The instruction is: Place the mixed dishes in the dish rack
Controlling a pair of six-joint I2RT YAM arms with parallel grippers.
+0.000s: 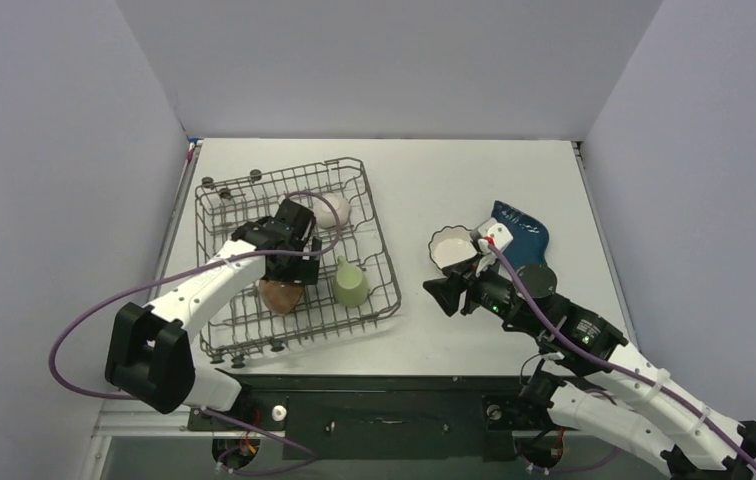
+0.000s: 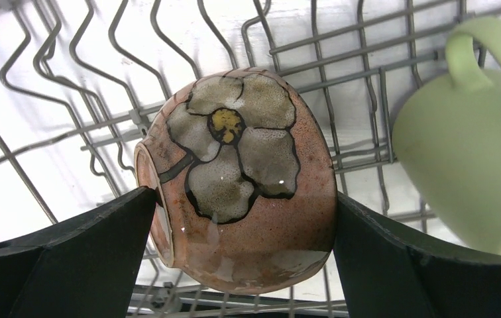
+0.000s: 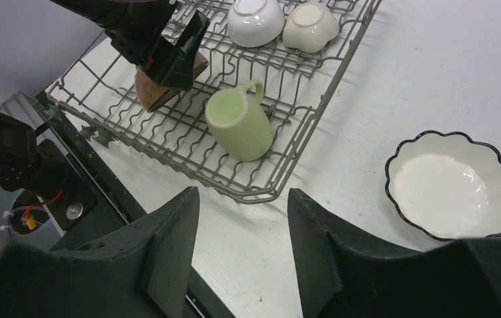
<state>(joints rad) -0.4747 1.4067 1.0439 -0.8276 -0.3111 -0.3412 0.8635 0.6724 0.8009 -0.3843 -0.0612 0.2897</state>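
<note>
Inside the dish rack (image 1: 379, 235), on the left of the worktop (image 1: 454, 180), a brown bowl (image 2: 241, 179) painted with a grey, yellow-centred flower lies on its side among the wire tines. The left tool (image 2: 244, 199) is spread wide, with one finger close on each side of it. A green mug (image 3: 238, 122) lies tipped over just beside it, and a white bowl (image 3: 254, 20) and a small cream dish (image 3: 309, 25) sit at the far end. The right tool (image 3: 242, 195) hovers partly open and empty near a scalloped bowl (image 3: 453, 185). This bowl and a blue dish (image 1: 522, 228) lie outside the rack.
</note>
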